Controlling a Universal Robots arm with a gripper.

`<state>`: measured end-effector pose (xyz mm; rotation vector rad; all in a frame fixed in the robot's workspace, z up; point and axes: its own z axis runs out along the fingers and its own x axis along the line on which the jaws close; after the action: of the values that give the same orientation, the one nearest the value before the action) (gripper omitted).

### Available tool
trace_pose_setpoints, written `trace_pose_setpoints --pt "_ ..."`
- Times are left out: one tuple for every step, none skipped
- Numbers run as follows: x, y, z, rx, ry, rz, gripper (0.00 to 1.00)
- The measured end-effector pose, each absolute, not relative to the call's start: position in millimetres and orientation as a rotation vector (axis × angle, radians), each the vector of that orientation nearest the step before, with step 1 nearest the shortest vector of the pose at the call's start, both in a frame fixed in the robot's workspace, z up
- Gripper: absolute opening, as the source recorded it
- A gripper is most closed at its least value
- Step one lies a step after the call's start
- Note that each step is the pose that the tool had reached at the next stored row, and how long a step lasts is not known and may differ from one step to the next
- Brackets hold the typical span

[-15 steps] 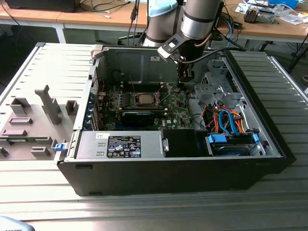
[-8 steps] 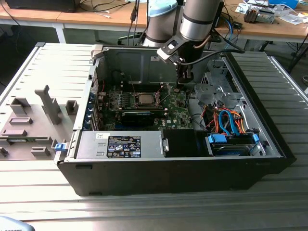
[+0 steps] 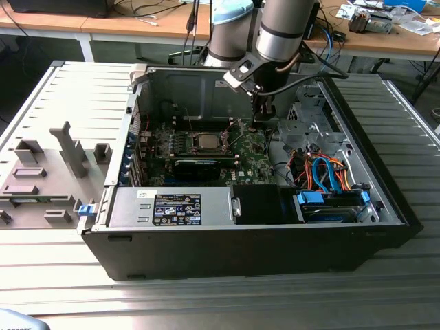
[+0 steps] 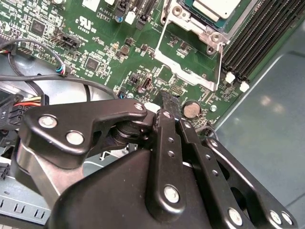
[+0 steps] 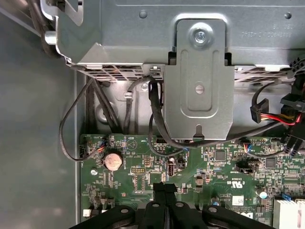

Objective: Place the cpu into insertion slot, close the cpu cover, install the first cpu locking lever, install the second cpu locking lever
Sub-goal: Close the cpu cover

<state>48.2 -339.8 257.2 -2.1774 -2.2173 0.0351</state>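
Observation:
The cpu lies silvery-grey in the insertion slot on the green motherboard inside the open computer case; it also shows in the second wrist view as the cpu. The cpu cover, a thin silvery frame, is swung open and lies beside the slot, with green board showing through its window. My gripper hangs over the board at the exterior view's right of the slot, close to a coin battery. The gripper is shut, its black fingers pressed together with nothing between them.
Long black memory slots run beside the slot. A metal bracket and black cables sit past the board's edge. Blue and orange cables fill the case's right side in the exterior view. A silver box lines the front.

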Motion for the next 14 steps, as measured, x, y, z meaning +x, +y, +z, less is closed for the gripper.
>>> trace_pose_setpoints --pt "48 -340 257 -2.177 -2.217 0.035 0.11" --pt "48 -340 256 -2.177 -2.217 0.035 0.11" --pt "48 -340 256 -2.178 -2.217 0.035 0.11" --pt "47 -340 255 -2.178 -2.217 0.035 0.11" --pt "47 -340 255 -2.177 -2.217 0.035 0.11" --pt "46 -340 255 -2.177 -2.217 0.035 0.11" --pt "45 -340 254 -2.177 -2.217 0.035 0.11" --pt "43 -340 254 -2.177 -2.217 0.035 0.11" --pt "42 -340 254 -2.177 -2.217 0.035 0.11" --pt "41 -340 254 -2.177 -2.217 0.035 0.11" --pt "41 -340 253 -2.177 -2.217 0.035 0.11" --pt "40 -340 253 -2.177 -2.217 0.035 0.11" --pt "38 -340 253 -2.177 -2.217 0.035 0.11" --pt "35 -340 253 -2.177 -2.217 0.035 0.11"
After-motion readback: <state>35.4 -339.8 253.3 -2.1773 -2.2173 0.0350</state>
